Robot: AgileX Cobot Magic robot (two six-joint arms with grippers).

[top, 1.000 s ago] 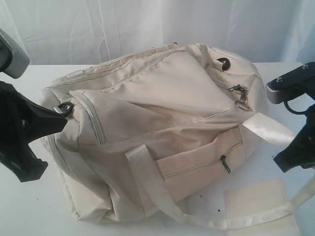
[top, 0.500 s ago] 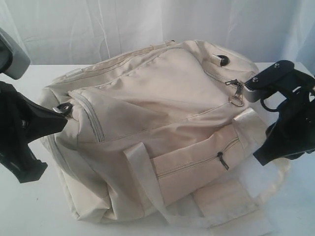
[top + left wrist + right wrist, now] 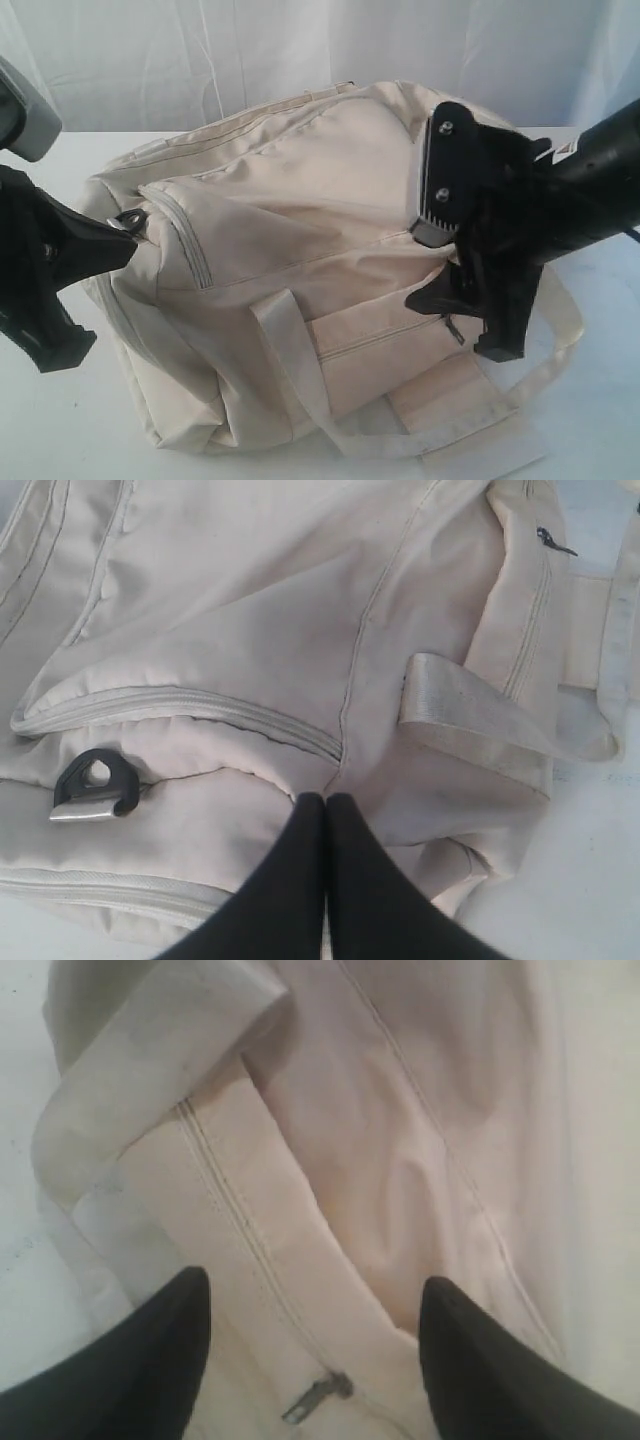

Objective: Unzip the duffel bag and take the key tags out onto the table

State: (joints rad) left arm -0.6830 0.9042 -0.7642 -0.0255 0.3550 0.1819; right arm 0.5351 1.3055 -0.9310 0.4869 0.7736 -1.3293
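Swinging in from the far side, the right arm now hangs over the front of the duffel bag [image 3: 300,220], which has stayed in place on the tabletop [image 3: 90,430]. The right hand [image 3: 315,1280] is spread wide and grasps nothing, its tips straddling the small dark zipper pull [image 3: 318,1398] of the front pocket [image 3: 375,350]. The left hand [image 3: 325,802] is clenched tight against the bag's end beside the D-ring [image 3: 95,785]; no cloth is nipped there. Every zipper in sight is closed, so the unzipping has not begun. Next, I'd say, the open hand must drop onto that pull, pinch it and draw it along. No key tags show anywhere; presumably they are inside.
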